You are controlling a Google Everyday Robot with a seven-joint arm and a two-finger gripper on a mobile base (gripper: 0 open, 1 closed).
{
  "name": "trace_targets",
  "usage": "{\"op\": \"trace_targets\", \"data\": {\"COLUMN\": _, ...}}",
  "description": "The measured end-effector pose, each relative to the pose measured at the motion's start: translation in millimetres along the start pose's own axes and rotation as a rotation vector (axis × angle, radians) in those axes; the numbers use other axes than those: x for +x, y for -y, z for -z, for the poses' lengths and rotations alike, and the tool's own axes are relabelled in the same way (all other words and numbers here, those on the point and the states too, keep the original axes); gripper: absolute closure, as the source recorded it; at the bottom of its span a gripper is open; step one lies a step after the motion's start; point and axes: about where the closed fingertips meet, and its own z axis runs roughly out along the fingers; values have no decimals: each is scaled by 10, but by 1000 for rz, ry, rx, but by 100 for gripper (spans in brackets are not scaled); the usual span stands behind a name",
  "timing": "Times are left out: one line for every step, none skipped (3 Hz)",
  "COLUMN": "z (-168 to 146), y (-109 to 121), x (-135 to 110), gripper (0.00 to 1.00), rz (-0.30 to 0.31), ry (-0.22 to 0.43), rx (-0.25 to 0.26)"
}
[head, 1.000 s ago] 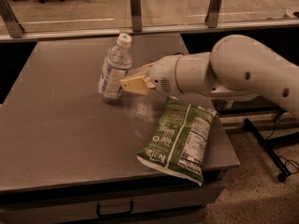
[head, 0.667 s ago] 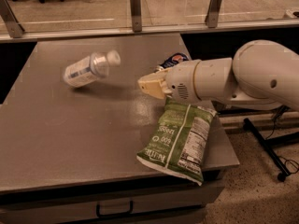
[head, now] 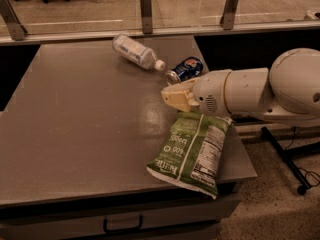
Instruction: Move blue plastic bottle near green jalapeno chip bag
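Observation:
The blue plastic bottle lies on its side at the back of the table, white cap pointing right toward a dark blue soda can. The green jalapeno chip bag lies flat at the front right, its lower end hanging over the table edge. My gripper hovers low over the table just above the bag's top edge and just in front of the can. It holds nothing. The bottle lies well apart from it, up and to the left.
The grey table runs left and forward of the gripper. A railing with metal posts runs behind the back edge. My white arm reaches in from the right. A drawer handle sits below the front edge.
The bottle was upright beside my closed gripper, then lay on its side at the left, and now lies at the back near the can. The gripper has drawn back toward the bag.

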Motion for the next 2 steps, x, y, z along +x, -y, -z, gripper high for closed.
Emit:
{"op": "trace_targets", "data": {"z": 61, "y": 17, "x": 39, "gripper": 13, "rz": -1, "ry": -5, "rx": 11}}
{"op": "trace_targets", "data": {"z": 56, "y": -3, "x": 23, "gripper": 0, "rz": 4, "ry": -6, "rx": 10}}
